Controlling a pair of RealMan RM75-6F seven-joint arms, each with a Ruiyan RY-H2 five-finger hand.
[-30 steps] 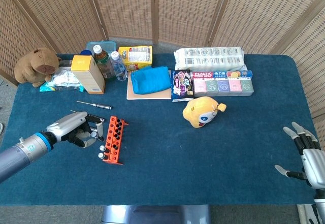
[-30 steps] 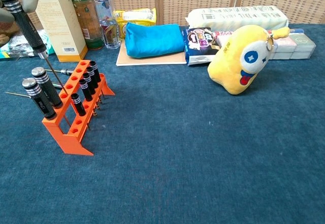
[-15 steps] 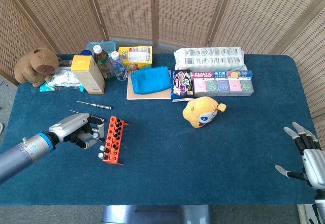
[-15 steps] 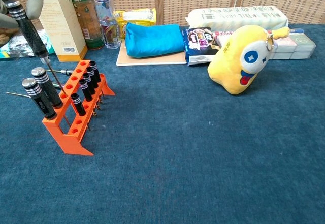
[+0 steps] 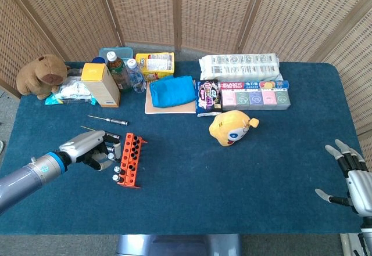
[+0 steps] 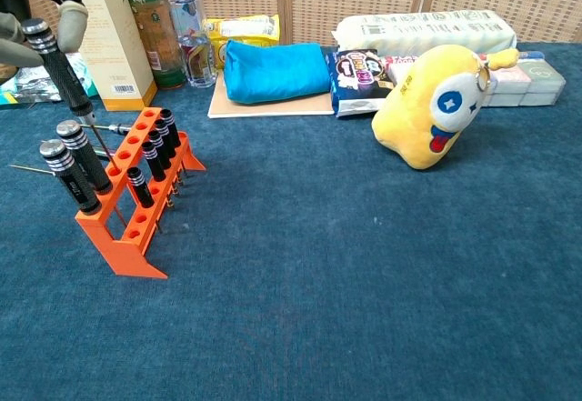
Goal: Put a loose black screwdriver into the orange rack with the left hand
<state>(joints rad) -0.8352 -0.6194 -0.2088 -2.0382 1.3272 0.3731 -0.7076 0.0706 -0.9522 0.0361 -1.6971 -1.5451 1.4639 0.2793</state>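
Observation:
My left hand (image 5: pixel 92 149) pinches a black screwdriver (image 6: pixel 60 71) by its handle top, tip pointing down at the near end of the orange rack (image 6: pixel 135 235). In the chest view the left hand (image 6: pixel 27 12) shows only at the top left corner. The rack (image 5: pixel 130 161) holds several black screwdrivers upright. A loose screwdriver (image 5: pixel 108 119) lies on the cloth behind the rack, and another thin one (image 6: pixel 27 169) lies to its left. My right hand (image 5: pixel 349 175) rests open at the table's far right edge, holding nothing.
A yellow plush toy (image 5: pixel 231 126) sits mid-table. Along the back stand a tan box (image 5: pixel 101 84), bottles (image 5: pixel 125 73), a blue pouch (image 5: pixel 172 91), snack packs (image 5: pixel 251 93) and a brown plush (image 5: pixel 43 76). Blue cloth (image 5: pixel 232 186) covers the table.
The left hand has shifted slightly right and down toward the rack, lowering the held screwdriver so its shaft slides deeper into a rack hole. The right hand has stayed still.

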